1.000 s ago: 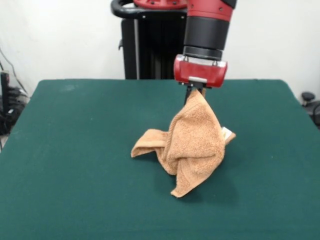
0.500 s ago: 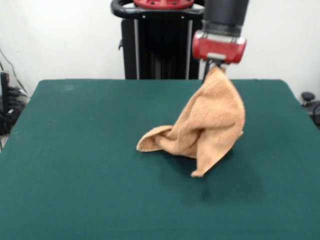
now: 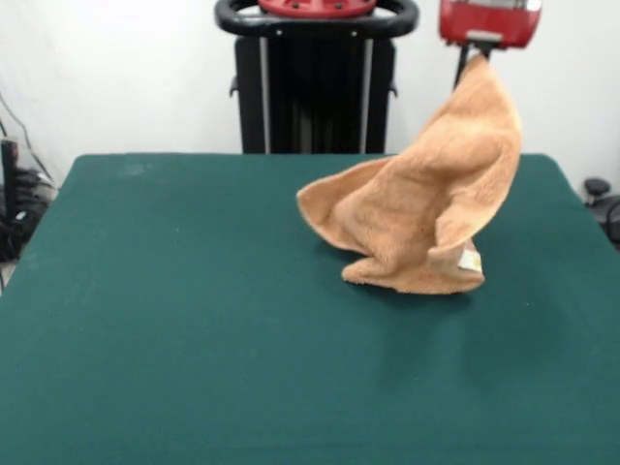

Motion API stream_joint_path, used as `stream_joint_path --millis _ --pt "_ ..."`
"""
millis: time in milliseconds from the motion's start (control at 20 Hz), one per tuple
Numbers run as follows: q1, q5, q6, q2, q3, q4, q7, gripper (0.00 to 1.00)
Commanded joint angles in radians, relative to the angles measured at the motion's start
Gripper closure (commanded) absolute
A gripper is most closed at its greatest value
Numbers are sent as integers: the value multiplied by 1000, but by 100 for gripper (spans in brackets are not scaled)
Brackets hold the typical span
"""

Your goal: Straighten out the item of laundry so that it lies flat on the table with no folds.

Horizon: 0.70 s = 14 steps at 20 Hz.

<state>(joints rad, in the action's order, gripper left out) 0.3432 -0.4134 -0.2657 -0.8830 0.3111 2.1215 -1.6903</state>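
Observation:
The tan terry towel [image 3: 431,208] hangs by one corner from my gripper [image 3: 474,58] at the upper right of the front view. The gripper is shut on that corner, below the red wrist housing [image 3: 489,21]. The towel drapes down in loose folds, and its lower edge rests on the dark green table [image 3: 194,320], right of centre. A small white label [image 3: 470,261] shows at its lower right. A flap sticks out to the left, above the table.
The black pedestal [image 3: 315,82] of the robot stands behind the table's far edge. Dark cables and gear [image 3: 15,203] sit off the left side, and a black object [image 3: 601,199] off the right.
My gripper has risen and moved to the right with the towel's corner. The towel has been lifted and dragged right, its crumpled heap opening out; the label shows again.

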Motion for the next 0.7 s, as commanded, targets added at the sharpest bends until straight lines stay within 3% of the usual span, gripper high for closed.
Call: stream_joint_path --millis 50,400,700 --pt "130 -64 -234 -21 112 -40 -467 100" --pt "207 -56 -341 -49 148 -74 -565 100" --pt "326 10 -557 -106 233 -174 -724 100"
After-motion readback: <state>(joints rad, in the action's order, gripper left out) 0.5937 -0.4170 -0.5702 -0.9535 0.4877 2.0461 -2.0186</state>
